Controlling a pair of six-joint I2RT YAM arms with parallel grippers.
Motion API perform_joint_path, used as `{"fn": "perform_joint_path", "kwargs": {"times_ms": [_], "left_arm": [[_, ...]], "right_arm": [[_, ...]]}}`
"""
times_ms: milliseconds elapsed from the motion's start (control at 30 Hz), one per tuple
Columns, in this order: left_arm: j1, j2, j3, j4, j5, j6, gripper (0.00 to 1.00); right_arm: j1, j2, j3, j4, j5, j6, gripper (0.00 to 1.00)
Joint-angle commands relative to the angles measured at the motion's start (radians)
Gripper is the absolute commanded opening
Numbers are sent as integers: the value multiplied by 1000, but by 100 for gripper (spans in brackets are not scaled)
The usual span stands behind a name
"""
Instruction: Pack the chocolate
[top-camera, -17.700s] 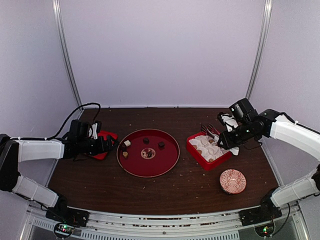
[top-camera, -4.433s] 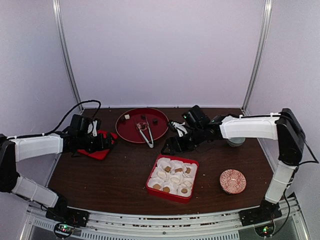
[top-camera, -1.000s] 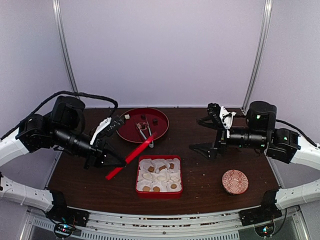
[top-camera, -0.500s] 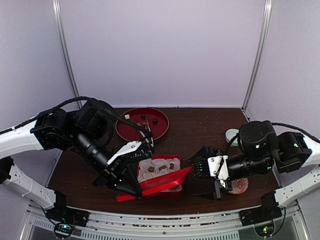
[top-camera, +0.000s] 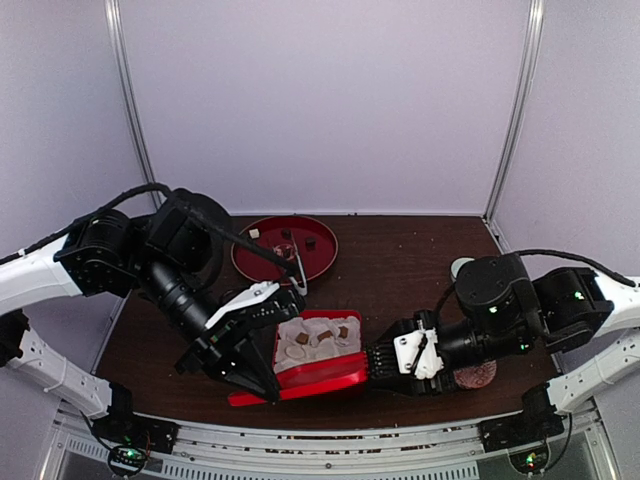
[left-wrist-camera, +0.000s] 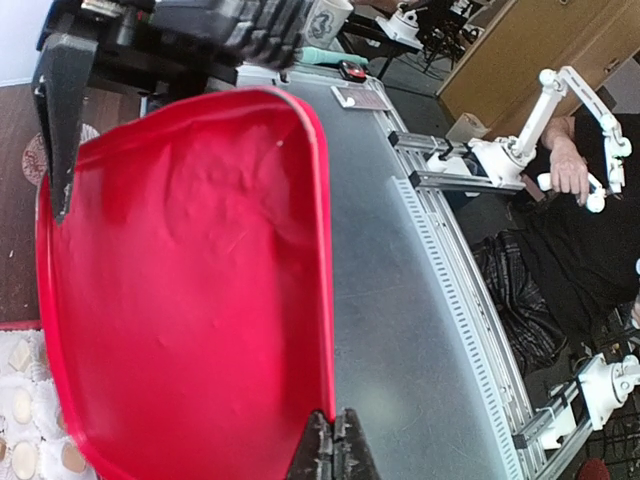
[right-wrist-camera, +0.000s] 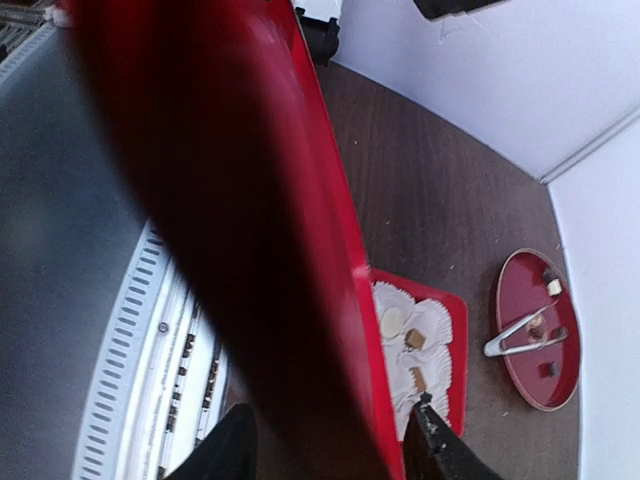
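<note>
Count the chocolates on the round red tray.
3: a cream cube at its left edge, a dark piece by the tongs, another dark one right. The tongs may hide more.

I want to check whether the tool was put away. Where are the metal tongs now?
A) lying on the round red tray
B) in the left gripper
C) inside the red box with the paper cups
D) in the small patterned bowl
A: the tongs lie across the round red tray, as the right wrist view shows.
</note>
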Motion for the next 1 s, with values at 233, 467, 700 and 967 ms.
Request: {"fn": "perform_joint_path", "kwargs": {"times_ms": [233, 467, 700, 967], "left_arm": [[-2, 17, 18, 82, 58, 72, 0], [109, -127, -73, 200, -107, -14, 29], [315, -378, -224, 350, -545, -186, 87], [634, -439, -362, 339, -719, -438, 97]], "right_arm": [[50, -10, 31, 25, -17, 34, 10], [33, -52, -7, 121, -6, 155, 0], [-130, -131, -173, 445, -159, 485, 0], [-281, -53, -299, 815, -157, 918, 0]]}}
